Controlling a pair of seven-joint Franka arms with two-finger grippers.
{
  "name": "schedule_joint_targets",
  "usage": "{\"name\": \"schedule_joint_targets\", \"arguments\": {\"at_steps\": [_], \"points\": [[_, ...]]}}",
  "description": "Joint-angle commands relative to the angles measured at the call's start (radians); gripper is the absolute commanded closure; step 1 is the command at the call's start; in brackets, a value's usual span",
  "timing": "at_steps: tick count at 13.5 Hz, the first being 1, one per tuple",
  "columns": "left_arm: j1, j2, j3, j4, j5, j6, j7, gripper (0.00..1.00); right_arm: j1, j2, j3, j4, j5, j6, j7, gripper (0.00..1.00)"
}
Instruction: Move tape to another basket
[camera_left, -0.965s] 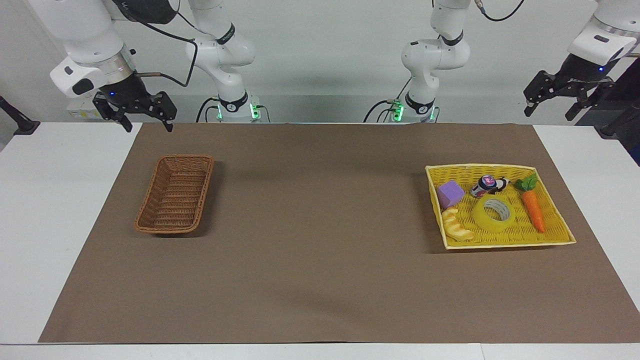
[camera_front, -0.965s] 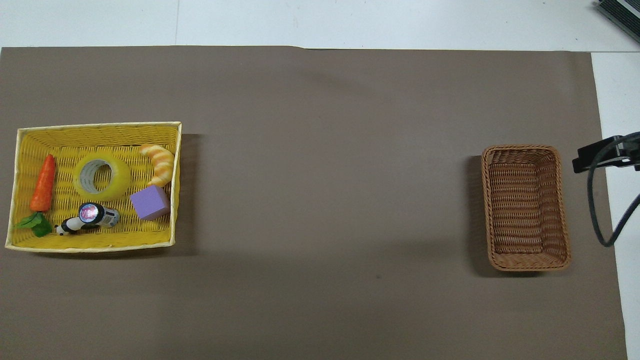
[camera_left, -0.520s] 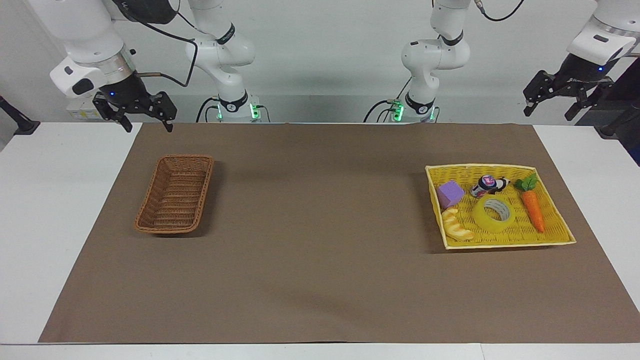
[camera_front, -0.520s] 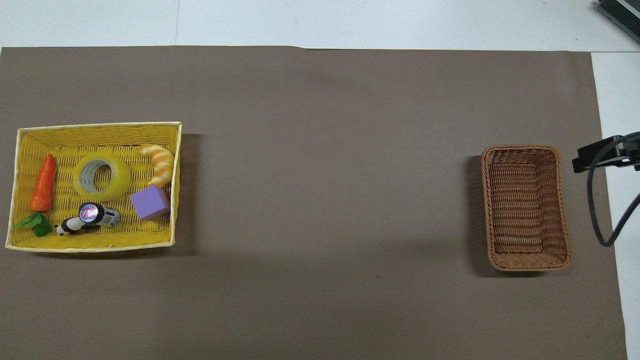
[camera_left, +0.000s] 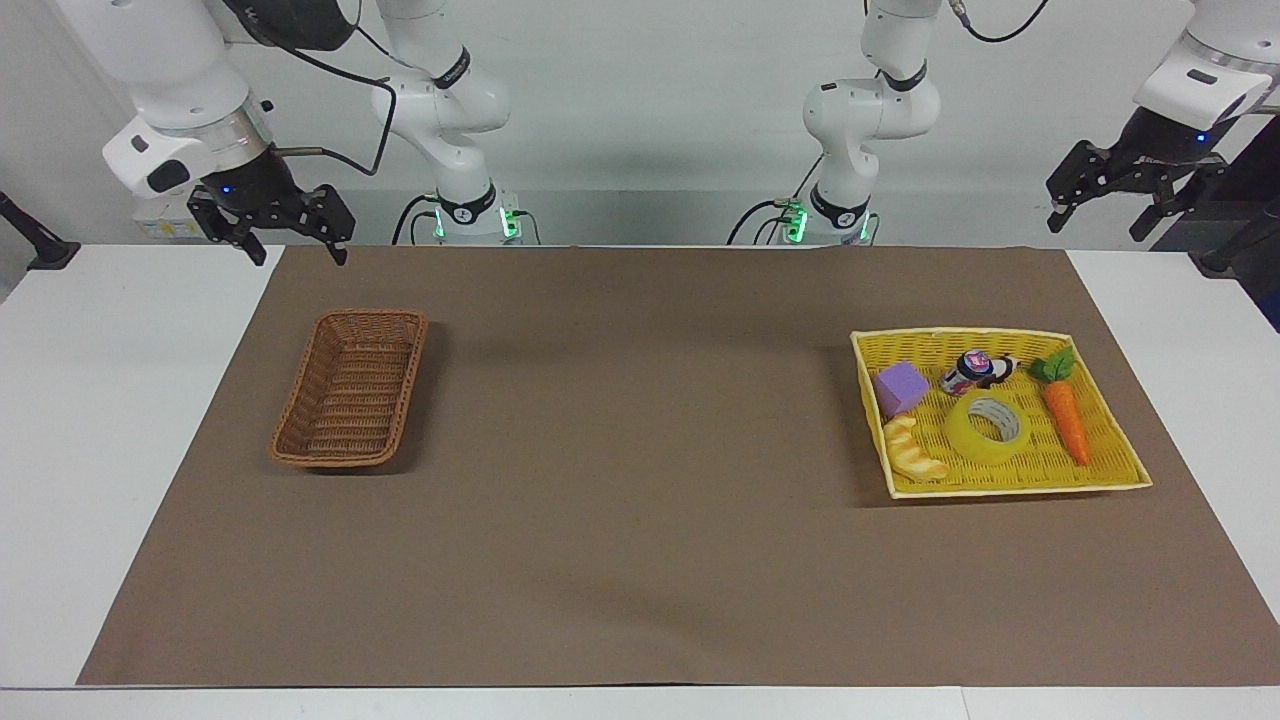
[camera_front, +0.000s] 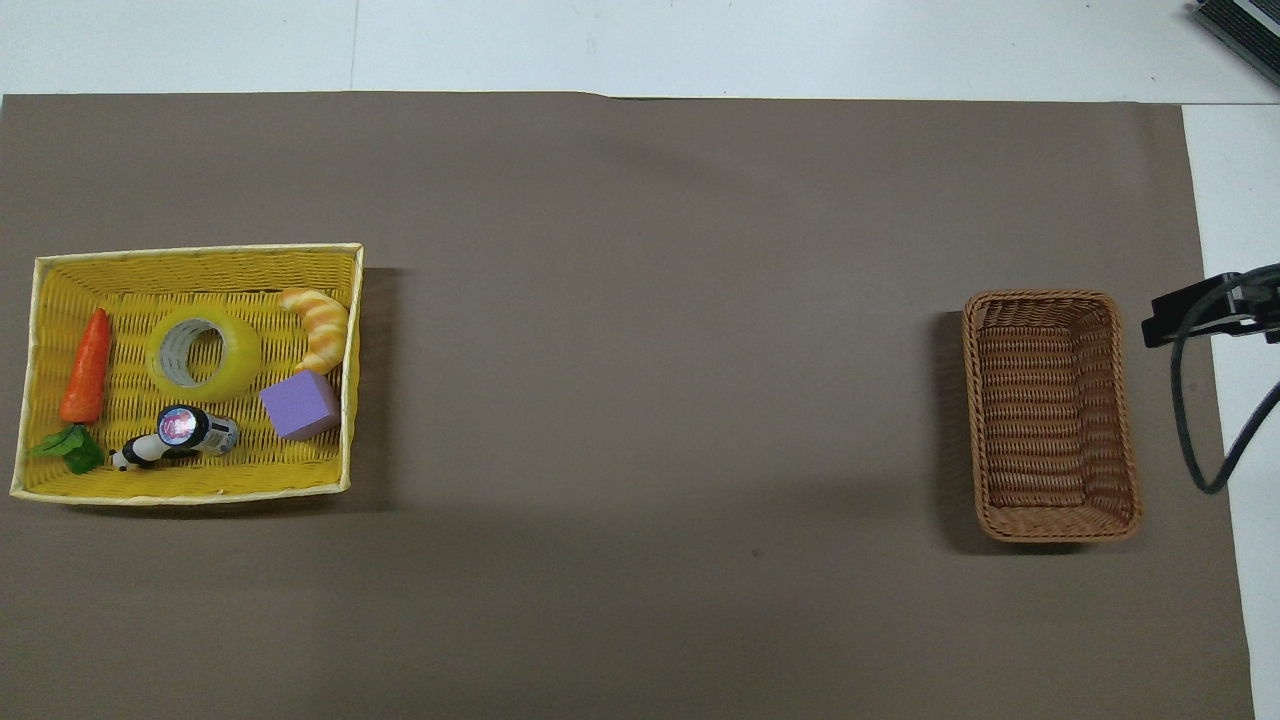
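The tape (camera_left: 987, 430) lies flat, core up, in the yellow tray (camera_left: 1120, 478) at the left arm's end of the counter (camera_left: 60, 420), between the carrot (camera_left: 1066, 420) and the croissant (camera_left: 914, 449), with the cube (camera_left: 901, 387) and a small can (camera_left: 967, 371) nearer the robots. The basket (camera_left: 350, 388) sits well apart at the right arm's end. Both arms wait raised: the left gripper (camera_left: 1135, 200) over the counter's edge past the tray, fingers wide and holding nothing; the right gripper (camera_left: 290, 232) over the mat's side edge near the basket, likewise wide. To do the reach well, the left gripper should probably come straight down, one finger into the core and one outside the wall (the carrot side looks roomiest), so the neighbours stay undisturbed.
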Motion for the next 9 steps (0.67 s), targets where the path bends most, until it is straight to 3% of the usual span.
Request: {"name": "schedule_joint_targets", "arguments": {"at_steps": [1, 9], "points": [[-0.017, -0.026, 0.011, -0.038, 0.015, 0.031, -0.005, 0.0, -0.003, -0.025, -0.001, -0.032, 0.011, 0.015, -0.019, 0.0], [-0.032, -0.022, 0.024, -0.089, 0.015, 0.1, -0.002, 0.0, -0.003, -0.025, -0.001, -0.032, 0.011, 0.016, -0.019, 0.0]]}}
